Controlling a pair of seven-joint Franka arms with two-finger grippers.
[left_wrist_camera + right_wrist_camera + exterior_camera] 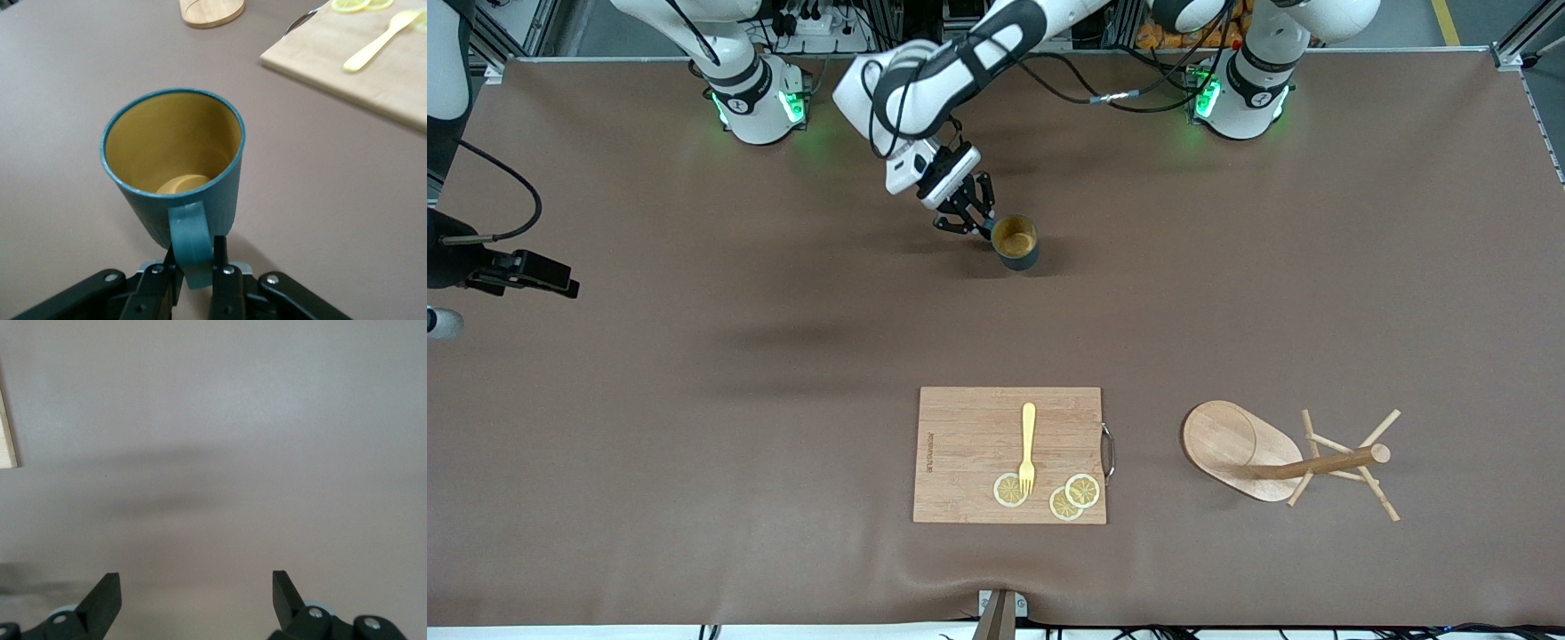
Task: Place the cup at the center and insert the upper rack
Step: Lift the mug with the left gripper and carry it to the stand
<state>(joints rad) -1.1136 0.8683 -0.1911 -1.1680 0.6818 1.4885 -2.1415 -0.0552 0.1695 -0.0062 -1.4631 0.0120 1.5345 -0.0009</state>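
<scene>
The dark teal cup [1015, 240] with a yellowish-tan inside is held up above the brown table, near its middle and toward the robots' bases. My left gripper [980, 227] is beside it, shut on its side handle. In the left wrist view the fingers [223, 263] clamp the handle [190, 243] of the cup [175, 160]. The upper rack [1285, 458], a wooden mug tree, stands upright near the front camera, toward the left arm's end. My right gripper [565, 286] waits open and empty over bare table at the right arm's end; it also shows in the right wrist view [195, 587].
A wooden cutting board [960, 453] lies near the front camera, beside the mug tree. It carries a yellow fork [1028, 444] and three lemon slices [1009, 490]. The board [380, 83] and the rack's base [212, 10] show in the left wrist view.
</scene>
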